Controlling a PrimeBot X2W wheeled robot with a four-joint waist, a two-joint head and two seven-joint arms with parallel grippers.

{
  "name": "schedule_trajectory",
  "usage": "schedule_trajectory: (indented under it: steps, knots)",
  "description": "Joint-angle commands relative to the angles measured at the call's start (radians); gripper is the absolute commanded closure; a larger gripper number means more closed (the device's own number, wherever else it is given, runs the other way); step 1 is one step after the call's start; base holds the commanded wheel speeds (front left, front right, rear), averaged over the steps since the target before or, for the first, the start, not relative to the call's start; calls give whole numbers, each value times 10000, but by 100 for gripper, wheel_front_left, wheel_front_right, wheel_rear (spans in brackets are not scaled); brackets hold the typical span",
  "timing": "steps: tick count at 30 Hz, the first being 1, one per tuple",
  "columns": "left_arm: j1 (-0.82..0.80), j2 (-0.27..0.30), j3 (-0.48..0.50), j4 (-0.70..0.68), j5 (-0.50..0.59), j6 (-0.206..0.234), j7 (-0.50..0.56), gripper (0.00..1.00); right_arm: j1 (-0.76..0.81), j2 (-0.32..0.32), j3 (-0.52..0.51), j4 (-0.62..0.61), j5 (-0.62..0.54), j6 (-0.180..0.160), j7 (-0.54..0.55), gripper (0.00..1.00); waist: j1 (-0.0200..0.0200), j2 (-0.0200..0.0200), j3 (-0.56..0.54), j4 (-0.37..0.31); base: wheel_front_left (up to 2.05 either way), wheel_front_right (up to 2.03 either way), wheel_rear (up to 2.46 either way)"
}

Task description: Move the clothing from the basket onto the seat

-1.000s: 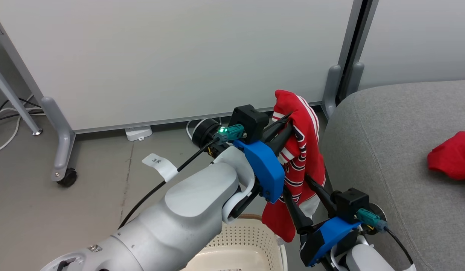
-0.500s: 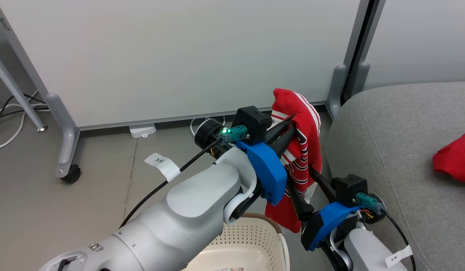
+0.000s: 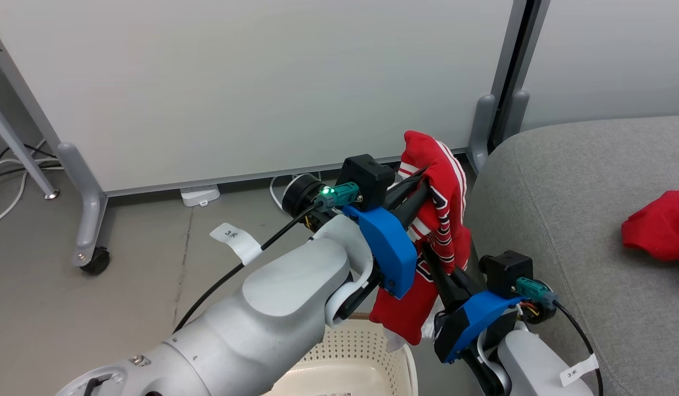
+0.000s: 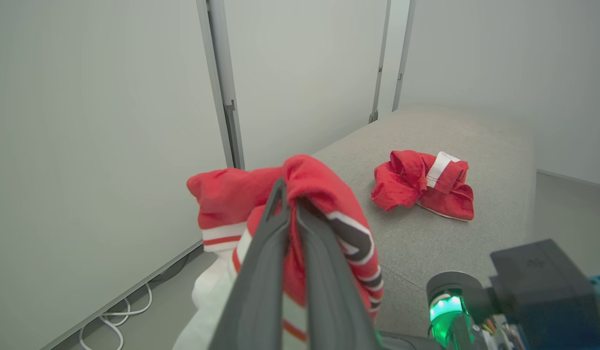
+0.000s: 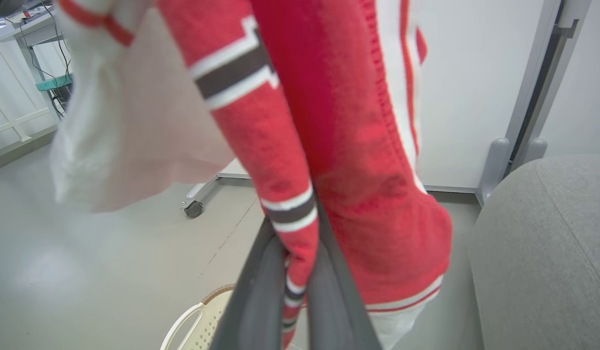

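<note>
Our left fingers (image 4: 265, 253) are clamped together on the top fold of the striped red garment (image 3: 446, 181), which hangs down from them. Our right fingers (image 5: 253, 301), lower down, pinch its bottom part. The basket (image 3: 361, 352) sits beneath both pairs of fingers. The grey seat (image 3: 581, 181) lies to their right, carrying a second red garment (image 4: 421, 187) well beyond the fingertips.

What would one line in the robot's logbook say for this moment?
left pincer: shut on striped garment | right pincer: shut on same garment | other garment: on seat | basket: below
</note>
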Motion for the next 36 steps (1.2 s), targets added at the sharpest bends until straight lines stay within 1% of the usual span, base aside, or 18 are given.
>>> schedule_trajectory:
  steps: [1, 19, 20, 21, 22, 23, 24, 36]
  knots:
    - [-121, -3, -29, 34, -28, 49, -61, 100, 36, -2, 38, -62, 44, 5, -48, 100, 0, 0, -1, -23, 0, 0, 0]
    - [-42, -3, -61, 152, -105, -13, -118, 100, 64, -2, 246, -23, 417, 5, -51, 100, 0, 0, -20, -160, 0, 0, 0]
    - [-40, -3, -62, 159, -107, -17, -106, 89, 53, -2, 255, -16, 423, 5, -51, 100, 0, 0, -22, -165, 0, 0, 0]
    - [-41, -3, -62, 162, -105, -20, -100, 67, 43, -2, 257, -8, 428, 5, -51, 100, 0, 0, -23, -168, 0, 0, 0]
    - [-41, -3, -64, 160, -101, -21, -98, 53, 35, -2, 259, 0, 435, 5, -51, 100, 0, 0, -24, -170, 0, 0, 0]
    - [-42, -3, -65, 158, -94, -18, -99, 13, 29, -2, 258, 9, 441, 5, -51, 100, 0, 0, -25, -173, 0, 0, 0]
    - [-45, -3, -65, 156, -80, -5, -102, 0, 26, -2, 259, 17, 455, 5, -51, 100, 0, 0, -26, -176, 0, 0, 0]
    - [1, -1, -71, 198, -58, 49, -121, 0, -24, -2, 236, 54, 419, 5, -52, 100, 0, 0, -26, -210, 0, 0, 0]
